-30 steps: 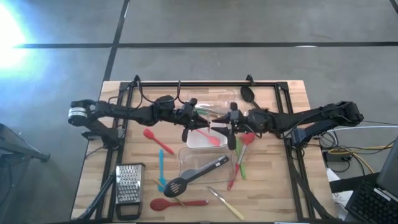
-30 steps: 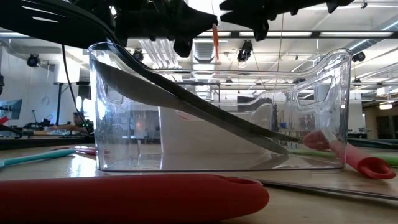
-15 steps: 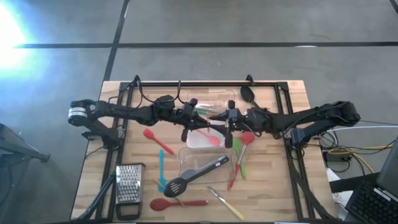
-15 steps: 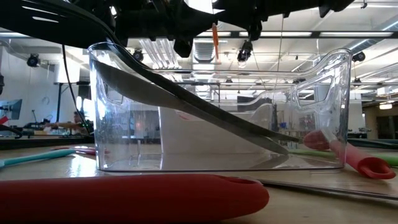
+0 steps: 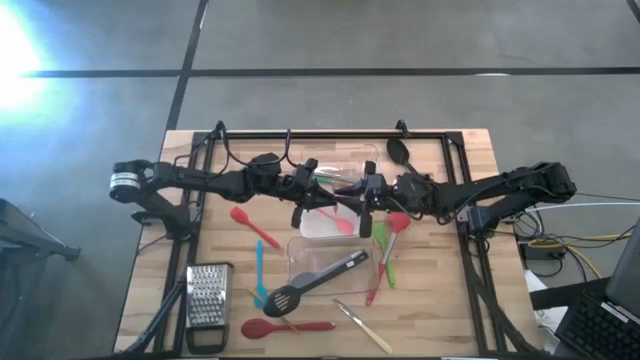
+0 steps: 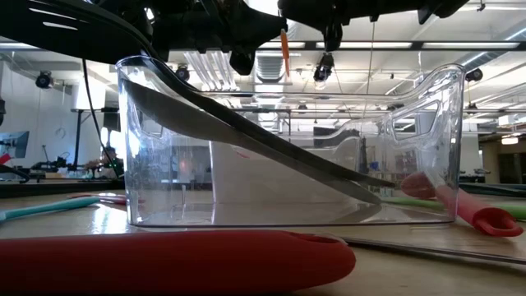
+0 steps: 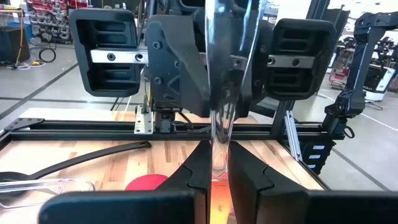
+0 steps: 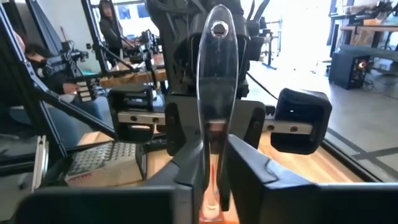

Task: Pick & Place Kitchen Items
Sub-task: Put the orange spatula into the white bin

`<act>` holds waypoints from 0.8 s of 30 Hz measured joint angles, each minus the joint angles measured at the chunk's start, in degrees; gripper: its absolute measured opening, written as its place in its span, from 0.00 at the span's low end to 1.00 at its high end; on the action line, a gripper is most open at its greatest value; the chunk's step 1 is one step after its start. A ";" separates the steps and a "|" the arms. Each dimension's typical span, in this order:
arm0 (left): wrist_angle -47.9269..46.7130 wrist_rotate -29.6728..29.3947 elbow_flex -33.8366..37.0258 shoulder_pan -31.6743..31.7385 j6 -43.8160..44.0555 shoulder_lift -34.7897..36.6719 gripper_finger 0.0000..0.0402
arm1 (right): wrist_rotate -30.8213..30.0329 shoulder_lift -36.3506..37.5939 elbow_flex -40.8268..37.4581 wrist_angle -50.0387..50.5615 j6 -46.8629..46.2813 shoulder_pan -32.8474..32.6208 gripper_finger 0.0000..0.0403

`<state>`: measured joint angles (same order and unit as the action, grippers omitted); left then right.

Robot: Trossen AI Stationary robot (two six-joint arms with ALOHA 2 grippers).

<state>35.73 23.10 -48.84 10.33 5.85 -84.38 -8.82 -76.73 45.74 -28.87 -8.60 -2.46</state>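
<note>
Right arm has edged inward toward the left arm, and its pincer (image 8: 214,149) has narrowed onto the clear-handled utensil (image 8: 217,74). Your left pincer (image 7: 219,152) is clamped on the same handle, which hangs in the air over a clear tub (image 5: 305,228) at the middle of the counter (image 5: 230,290). Step in hand: an arm-to-arm handover, by appearance. Next, you open 1 pincer only, then carry the utensil to its tub.
</note>
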 joint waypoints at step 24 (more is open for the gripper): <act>-0.09 -0.19 0.00 0.04 0.11 -0.02 0.08 | 1.53 0.00 0.00 -0.22 -3.06 0.11 0.30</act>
<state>35.64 22.92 -48.84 10.37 5.96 -84.40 -7.29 -76.73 45.74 -29.09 -11.66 -2.35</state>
